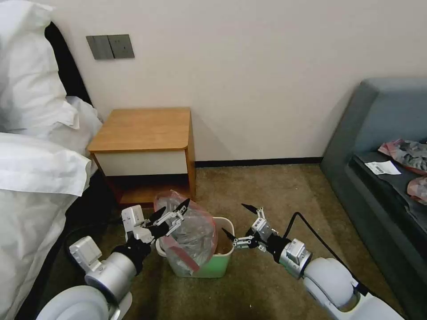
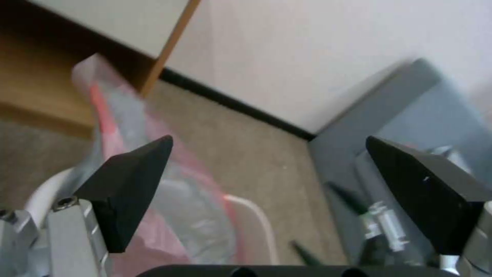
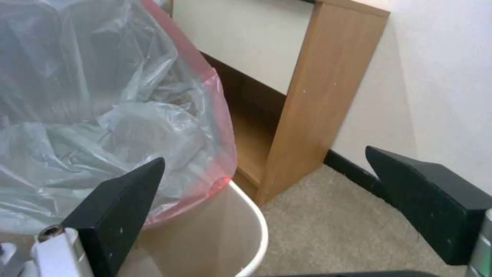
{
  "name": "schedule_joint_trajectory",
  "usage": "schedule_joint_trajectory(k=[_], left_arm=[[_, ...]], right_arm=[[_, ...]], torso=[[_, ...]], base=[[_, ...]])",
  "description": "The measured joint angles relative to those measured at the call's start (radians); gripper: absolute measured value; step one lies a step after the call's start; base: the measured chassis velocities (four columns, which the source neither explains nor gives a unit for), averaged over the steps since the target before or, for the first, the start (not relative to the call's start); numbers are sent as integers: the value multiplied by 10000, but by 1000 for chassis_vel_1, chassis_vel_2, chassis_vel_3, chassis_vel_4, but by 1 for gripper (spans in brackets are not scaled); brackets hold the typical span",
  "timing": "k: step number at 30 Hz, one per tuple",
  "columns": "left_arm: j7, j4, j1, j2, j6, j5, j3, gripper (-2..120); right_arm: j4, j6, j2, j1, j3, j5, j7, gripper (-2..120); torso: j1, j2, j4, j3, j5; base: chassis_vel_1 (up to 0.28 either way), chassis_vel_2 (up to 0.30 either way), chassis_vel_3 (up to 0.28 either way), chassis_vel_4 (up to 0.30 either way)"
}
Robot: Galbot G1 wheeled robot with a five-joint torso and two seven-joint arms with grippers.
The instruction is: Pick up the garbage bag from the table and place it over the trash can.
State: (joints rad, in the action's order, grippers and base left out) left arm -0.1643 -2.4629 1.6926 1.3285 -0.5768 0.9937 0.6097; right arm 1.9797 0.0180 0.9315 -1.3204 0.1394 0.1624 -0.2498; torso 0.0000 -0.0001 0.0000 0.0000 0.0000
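We're hovering both grippers spread wide, left gripper (image 1: 172, 212) over the garbage bag (image 1: 192, 235), right gripper (image 1: 235, 220) beside the trash can (image 1: 221, 266), holding nothing.

One garbage bag (image 1: 191, 235), one trash can (image 1: 221, 266), one table (image 1: 142, 129), two grippers, left gripper (image 1: 171, 212), right gripper (image 1: 235, 220)

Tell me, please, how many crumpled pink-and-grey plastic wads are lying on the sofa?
2 can be seen on the grey sofa: one wad toward the wall beside a white paper slip, the other wad nearer the robot, cut off by the picture's edge. More may lie beyond it.
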Motion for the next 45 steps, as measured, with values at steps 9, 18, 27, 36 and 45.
schedule_joint_trajectory(k=[9,18,27,36,45], left_arm=[[182,1040,-10,-213,-90,-822,17,96],[206,1435,78,-203,68,-1738,57,97],[206,1868,38,-120,207,-2106,34,97],[191,2509,-99,45,735,-2510,21,95],[159,2771,-125,153,901,-2527,43,82]], right_arm=[[-19,-117,21,23,28,0,-16,100],[-84,-194,87,59,34,-9,-22,100],[-84,-294,177,31,19,-49,-33,100],[-91,-395,190,-71,108,-73,-45,100],[-116,-426,183,-95,161,-76,-47,100]], torso=[[0,0,0,0,-1],[0,0,0,0,-1],[0,1,0,0,-1],[0,0,0,0,-1],[0,1,0,0,0]], base=[[0,0,0,0],[0,0,0,0],[0,0,0,0],[0,0,0,0],[0,0,0,0]])
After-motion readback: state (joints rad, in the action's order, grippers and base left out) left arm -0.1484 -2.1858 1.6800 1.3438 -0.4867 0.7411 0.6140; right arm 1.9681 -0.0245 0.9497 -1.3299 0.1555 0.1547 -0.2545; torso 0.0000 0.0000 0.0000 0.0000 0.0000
